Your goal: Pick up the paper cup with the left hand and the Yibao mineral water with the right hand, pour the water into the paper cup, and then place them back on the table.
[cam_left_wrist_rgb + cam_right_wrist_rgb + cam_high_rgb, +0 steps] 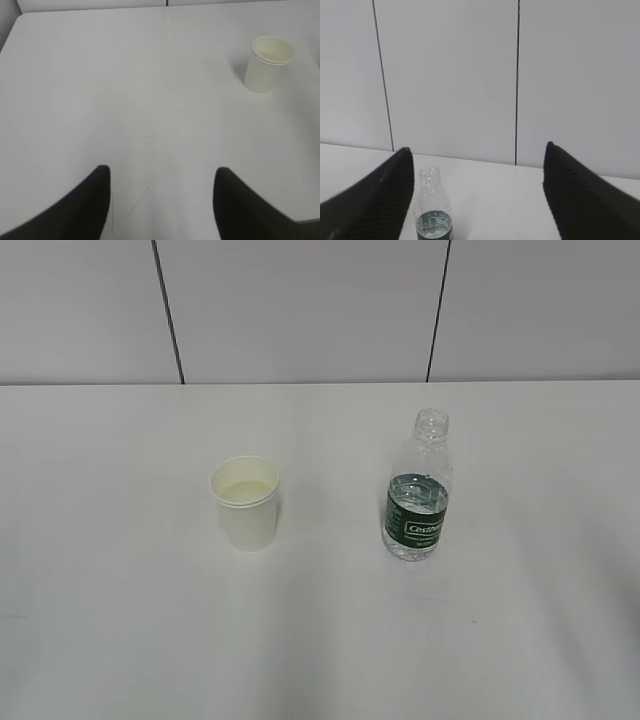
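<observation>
A: Surface & room, quick?
B: Plain white desk (120,620), matte, bare apart from two things. Behind it a pale grey panelled wall (300,310) w/ thin dark vertical seams.
A: Task items?
B: Paper cup (246,504) upright, left of centre; some liquid shows inside. Yibao mineral water (417,490) upright to its right, well apart from the cup, no cap, green label band, water (416,502) low in the bottle, surface at about label height.
A: Left end effector?
B: Left end effector (160,205) hovers over bare desk, fingers partly open, nothing between them. Cup sits far off, upper right in its wrist view.
A: Right one?
B: Right end effector (477,195) gaping wide, holding nothing. Bottle stands beyond it, just beside the left finger (375,200) in that view; can't tell if touching. Neither arm shows in the exterior view.
</observation>
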